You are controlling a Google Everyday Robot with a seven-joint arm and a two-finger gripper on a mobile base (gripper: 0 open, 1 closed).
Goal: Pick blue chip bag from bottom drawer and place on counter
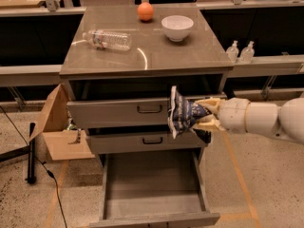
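The small, crinkled dark-blue chip bag (182, 114), with pale print and silvery edges, hangs upright in the air in front of the cabinet's upper drawer fronts. It is below the level of the counter and touches neither the counter nor any drawer floor. The cream-coloured two-finger pincer (203, 114) grips it from the right, one finger above and one below, both closed on the bag's right side. The thick white arm (266, 118) behind the pincer reaches in from the right edge of the view. Below the bag, the wide, shallow grey metal bottom drawer (152, 194) stands pulled out, its flat grey floor showing. Above that drawer sit the two grey upper drawers (118, 114) with dark handles, and the bag covers the right end of their fronts. The glossy grey-brown rectangular counter (161, 56) on top of the cabinet carries three things. A clear plastic water bottle (107, 39) lies on its side toward the left, a round orange ball (146, 11) sits at the back, and a white bowl (177, 27) is just right of the ball. On the speckled floor left of the cabinet is an open brown cardboard box (59, 127). On the ledge to the right, two small clear bottles (240, 51) stand side by side.
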